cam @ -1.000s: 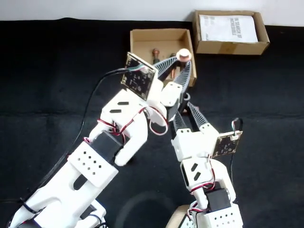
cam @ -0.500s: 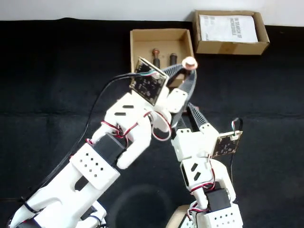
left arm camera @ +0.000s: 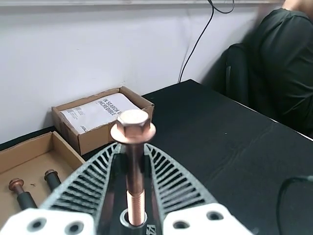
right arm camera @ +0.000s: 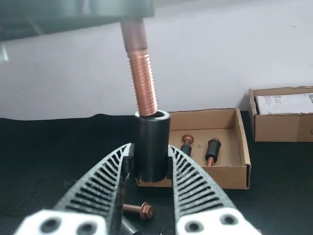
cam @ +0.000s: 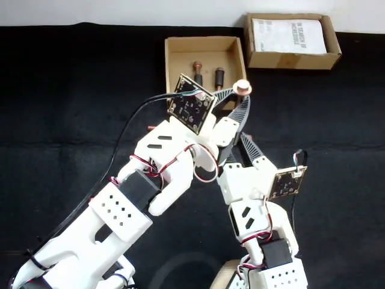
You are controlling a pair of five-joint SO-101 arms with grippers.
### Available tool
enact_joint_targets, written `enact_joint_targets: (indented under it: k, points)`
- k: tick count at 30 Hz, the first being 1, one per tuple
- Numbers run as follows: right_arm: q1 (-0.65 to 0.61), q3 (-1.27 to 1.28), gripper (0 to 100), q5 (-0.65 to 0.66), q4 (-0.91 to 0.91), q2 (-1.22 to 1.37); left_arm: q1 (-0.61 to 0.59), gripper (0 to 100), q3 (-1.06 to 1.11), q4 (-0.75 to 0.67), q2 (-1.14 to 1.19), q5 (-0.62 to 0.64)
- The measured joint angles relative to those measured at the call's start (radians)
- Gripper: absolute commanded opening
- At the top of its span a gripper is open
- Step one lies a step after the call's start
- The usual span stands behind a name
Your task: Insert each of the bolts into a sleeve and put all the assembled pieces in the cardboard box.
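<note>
One bolt (left arm camera: 133,171), head up, vertical, left claw (left arm camera: 132,148) clamping; tip inside upright sleeve (right arm camera: 152,147), right claw (right arm camera: 150,149) clamping.

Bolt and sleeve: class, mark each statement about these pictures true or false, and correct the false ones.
1. The left gripper is shut on a copper bolt. True.
2. The right gripper holds a black sleeve upright. True.
3. The copper bolt is pushed all the way into the black sleeve. False: only its threaded tip is at the sleeve's mouth.
4. Nothing has been put in the nearer box yet. False: two assembled pieces lie in the cardboard box.
5. A loose bolt lies on the table. True.
</note>
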Motion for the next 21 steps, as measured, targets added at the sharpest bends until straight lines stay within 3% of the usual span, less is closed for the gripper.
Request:
enact_joint_targets:
  k: [12, 21]
  points:
    - [-0.005, 0.0, 0.7, 0.003, 0.002, 0.003, 0.0, 1, 0.17, 0.046, -0.009, -0.003]
    - [-0.005, 0.0, 0.7, 0.003, 0.002, 0.003, 0.0, 3, 0.227, -0.006, -0.02, -0.052]
